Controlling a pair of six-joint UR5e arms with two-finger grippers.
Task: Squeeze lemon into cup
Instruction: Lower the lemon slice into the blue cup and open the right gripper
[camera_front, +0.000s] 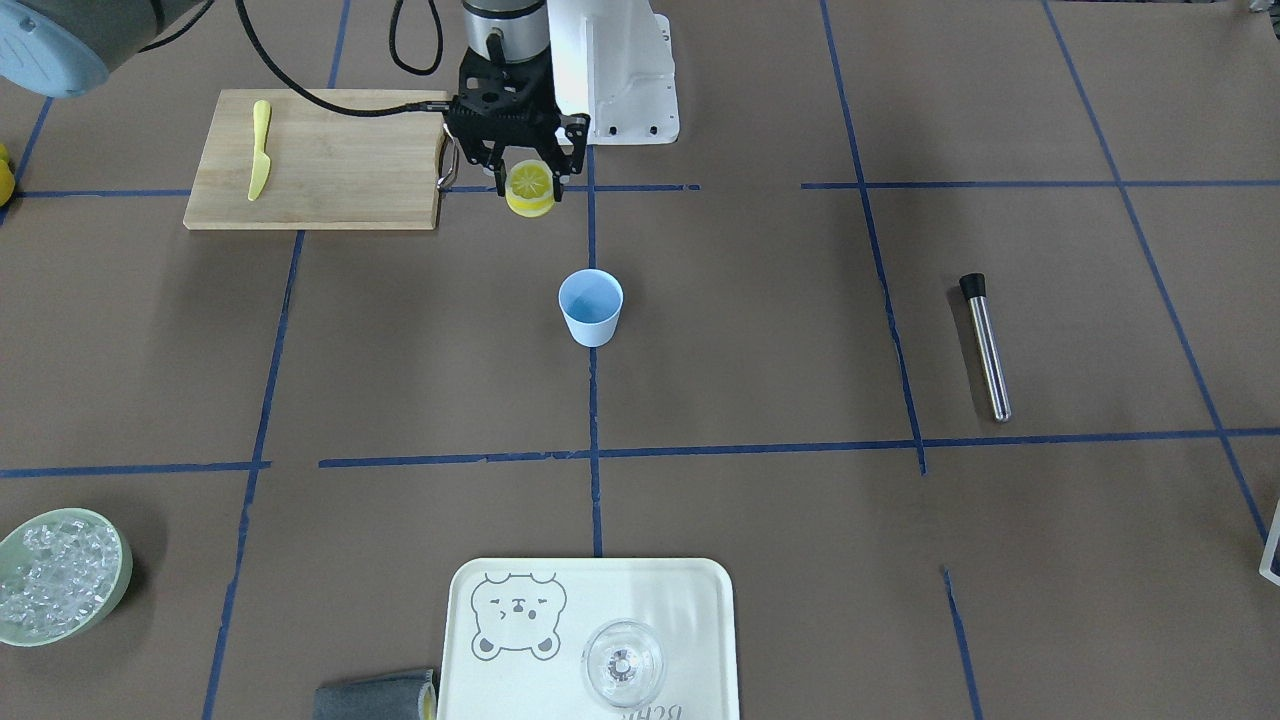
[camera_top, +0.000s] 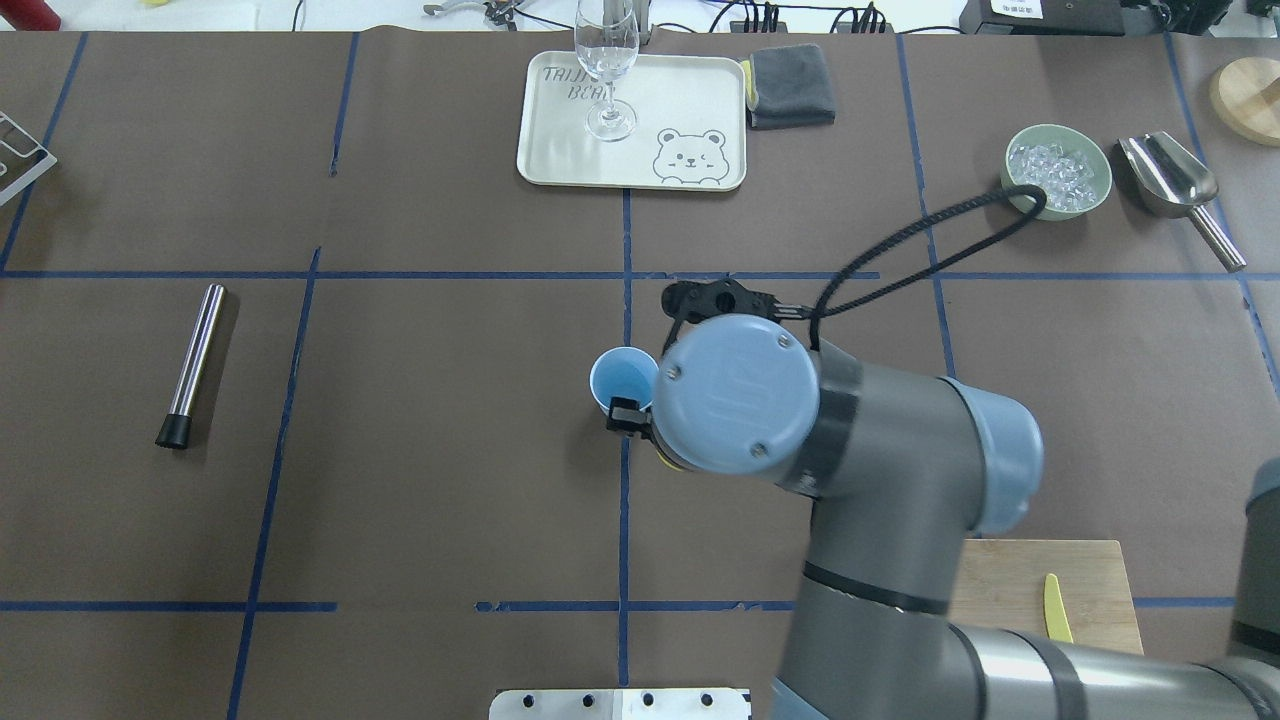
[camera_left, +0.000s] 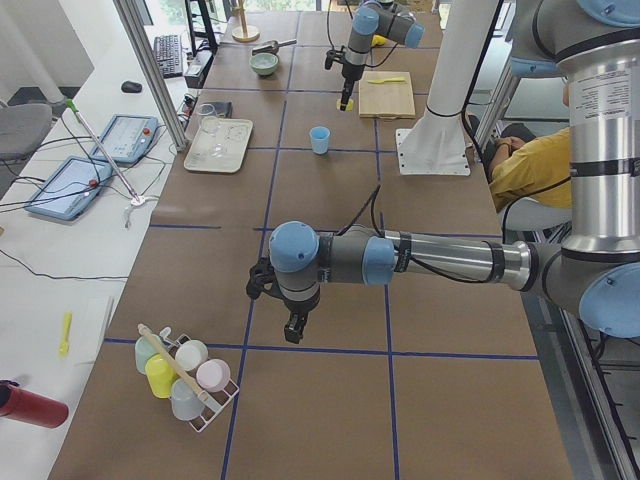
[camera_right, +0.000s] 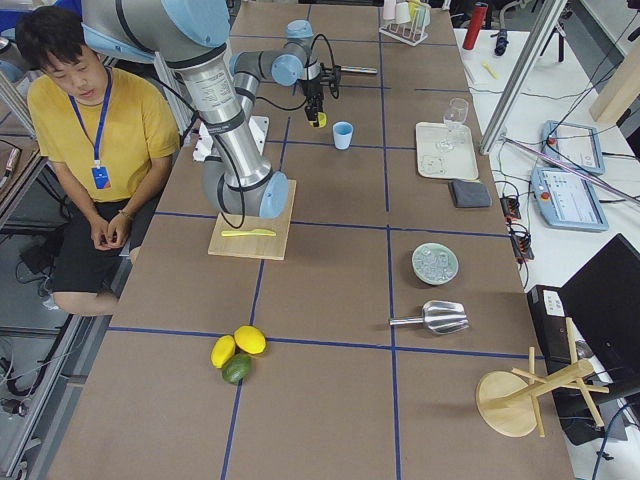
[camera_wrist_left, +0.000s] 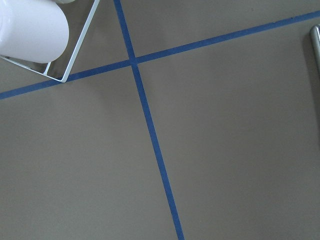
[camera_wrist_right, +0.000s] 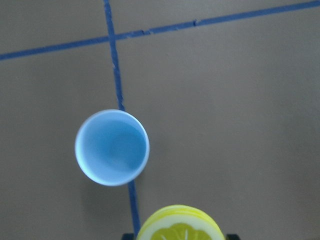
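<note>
Holding the lemon (camera_front: 529, 190) above the counter (camera_front: 760, 350), your right gripper (camera_front: 528, 182) has both fingers pressed on the rind from either side. The cut face tilts up and toward the front camera.
Cup (camera_front: 591, 307) stands upright on the blue tape line, mouth up.
Lemon sits on the robot's side of the cup, not over its mouth. Your right wrist view shows the cup (camera_wrist_right: 112, 147) ahead and the lemon (camera_wrist_right: 180, 227) at the bottom edge.
Cutting board (camera_front: 318, 160) with yellow toy knife (camera_front: 259, 150) lies just beside that gripper.
Left gripper (camera_left: 292, 328) hangs over the counter near a rack of cups (camera_left: 185, 375), well apart from the cup. You cannot tell whether it is open or closed
</note>
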